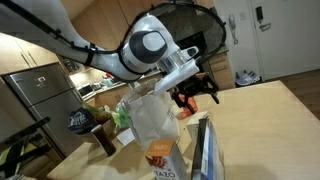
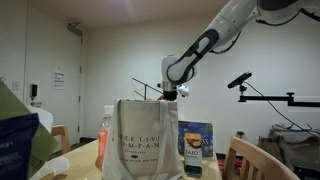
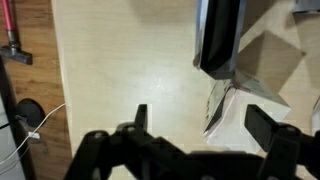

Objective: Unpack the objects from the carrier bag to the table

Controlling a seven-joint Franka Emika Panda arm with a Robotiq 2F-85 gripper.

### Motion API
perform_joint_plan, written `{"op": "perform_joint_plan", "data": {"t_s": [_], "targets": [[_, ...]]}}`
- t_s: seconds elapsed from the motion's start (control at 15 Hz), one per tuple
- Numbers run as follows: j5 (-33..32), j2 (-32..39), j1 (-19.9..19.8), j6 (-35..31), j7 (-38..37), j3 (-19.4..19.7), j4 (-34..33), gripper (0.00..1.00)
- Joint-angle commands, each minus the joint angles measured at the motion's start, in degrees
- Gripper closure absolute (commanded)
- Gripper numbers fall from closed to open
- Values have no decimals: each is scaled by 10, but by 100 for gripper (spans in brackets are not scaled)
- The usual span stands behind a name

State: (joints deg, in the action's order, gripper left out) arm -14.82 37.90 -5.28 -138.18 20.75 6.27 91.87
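Note:
The whitish carrier bag [image 1: 150,115] [image 2: 140,145] stands upright on the light-wood table [image 1: 270,120]. A small orange carton [image 1: 160,155] stands in front of it. The tall flat blue-and-white package [image 1: 205,150] [image 2: 195,145] stands upright beside the bag. A green leafy bundle [image 1: 122,116] shows at the bag's far side. My gripper [image 1: 198,95] [image 2: 172,92] hangs open above the package, beside the bag's top, with nothing between its fingers. In the wrist view the gripper [image 3: 203,125] is open over bare table [image 3: 120,60], with the package's top edge [image 3: 220,35] and a tan boxy shape [image 3: 265,65] below it.
A red-pink bottle [image 2: 107,135] stands behind the bag. A dark jar [image 1: 82,122] sits at the table's edge. A wooden chair back [image 2: 250,160] is close to the table. Kitchen cabinets [image 1: 40,90] lie beyond.

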Motion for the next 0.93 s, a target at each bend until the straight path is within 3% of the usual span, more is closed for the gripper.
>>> {"op": "perform_joint_plan", "data": {"t_s": [0.0, 0.4, 0.6, 0.87], "targets": [[-80, -55, 46, 22, -58, 34, 18, 0], [-230, -135, 116, 49, -145, 51, 36, 0], [-294, -166, 136, 76, -178, 28, 41, 0], [-330, -190, 146, 94, -180, -17, 52, 0]]}}
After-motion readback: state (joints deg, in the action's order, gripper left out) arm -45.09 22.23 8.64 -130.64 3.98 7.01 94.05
